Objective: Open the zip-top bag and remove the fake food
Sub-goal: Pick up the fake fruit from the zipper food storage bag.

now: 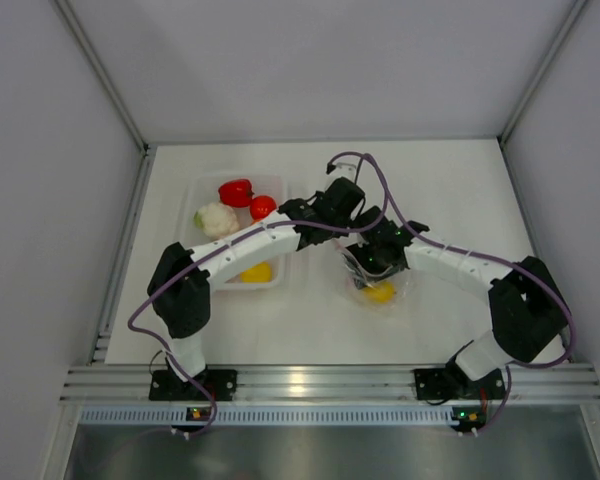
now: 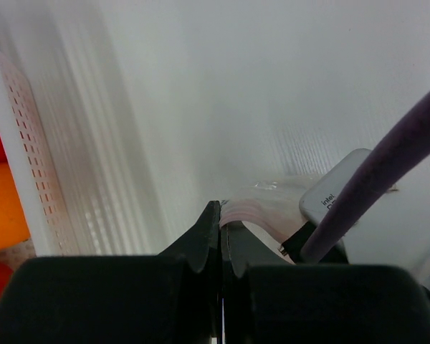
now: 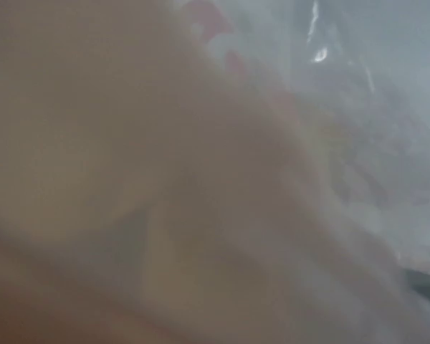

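Left claw [image 2: 220, 223] clamped on zip-top bag [image 2: 256, 213] rim — right claw [image 1: 380, 264] deep inside, spread unclear.

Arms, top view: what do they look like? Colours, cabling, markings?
Left arm and right arm match: white links, bulky black joint housings, purple cable looped outside. Left gripper fingers are black.
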Available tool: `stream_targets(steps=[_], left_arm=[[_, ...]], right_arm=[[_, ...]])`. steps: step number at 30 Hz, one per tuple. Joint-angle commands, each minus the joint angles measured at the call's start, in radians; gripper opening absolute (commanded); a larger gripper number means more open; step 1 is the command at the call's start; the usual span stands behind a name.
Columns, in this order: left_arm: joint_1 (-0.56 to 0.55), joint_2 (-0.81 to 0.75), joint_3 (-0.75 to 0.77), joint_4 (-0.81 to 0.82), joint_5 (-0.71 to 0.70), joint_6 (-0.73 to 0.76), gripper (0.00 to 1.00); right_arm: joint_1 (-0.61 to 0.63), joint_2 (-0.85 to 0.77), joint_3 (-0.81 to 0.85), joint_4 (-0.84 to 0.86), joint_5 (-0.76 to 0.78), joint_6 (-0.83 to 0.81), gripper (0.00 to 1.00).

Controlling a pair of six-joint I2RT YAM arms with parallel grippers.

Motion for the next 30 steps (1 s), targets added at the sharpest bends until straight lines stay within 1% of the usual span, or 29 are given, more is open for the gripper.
stream_targets(steps=[1,4,5,8,10,13,14,17,19,21,23,24,25,27,28,30], left_arm=[[0.016,-0.018,0.069,0.051,-0.117,0.084,0.00],[0.016,-0.004,0.093,0.052,-0.156,0.138,0.00],[0.016,-0.001,0.104,0.052,-0.167,0.170,0.00],[0.016,0.016,0.144,0.052,-0.202,0.233,0.00],[0.016,0.025,0.184,0.052,-0.210,0.267,0.00],[0.016,0.042,0.237,0.055,-0.234,0.327,0.00],[0.016,0.051,0.254,0.054,-0.246,0.353,0.00],[0.016,0.074,0.291,0.057,-0.240,0.385,0.00],[0.016,0.079,0.287,0.055,-0.239,0.377,0.00],[0.016,0.072,0.267,0.057,-0.246,0.357,0.00],[0.016,0.062,0.215,0.060,-0.234,0.310,0.00],[0.016,0.053,0.195,0.060,-0.207,0.293,0.00],[0.014,0.049,0.176,0.060,-0.197,0.260,0.00],[0.007,0.039,0.113,0.061,-0.211,0.221,0.00],[0.002,0.034,0.094,0.060,-0.213,0.183,0.00],[-0.010,0.033,0.061,0.060,-0.213,0.154,0.00]], right_arm=[[0.032,-0.029,0.045,-0.151,-0.028,-0.080,0.72],[0.032,-0.003,0.061,-0.205,-0.032,-0.115,0.73],[0.032,0.010,0.066,-0.216,-0.057,-0.121,0.73],[0.036,0.038,0.074,-0.208,-0.114,-0.149,0.73],[0.042,0.055,0.101,-0.196,-0.103,-0.141,0.72],[0.052,0.090,0.161,-0.194,-0.053,-0.109,0.71],[0.053,0.104,0.178,-0.190,0.028,-0.091,0.71],[0.053,0.104,0.212,-0.154,0.117,-0.040,0.70],[0.053,0.093,0.198,-0.121,0.171,-0.019,0.70],[0.053,0.089,0.181,-0.101,0.187,-0.002,0.69],[0.052,0.087,0.141,-0.081,0.123,-0.005,0.67],[0.052,0.090,0.128,-0.084,0.083,-0.025,0.67],[0.052,0.104,0.106,-0.098,0.023,-0.035,0.67],[0.064,0.107,0.077,-0.127,0.026,-0.042,0.69],[0.067,0.106,0.042,-0.121,0.026,-0.040,0.70],[0.070,0.107,0.016,-0.096,0.030,-0.031,0.73]])
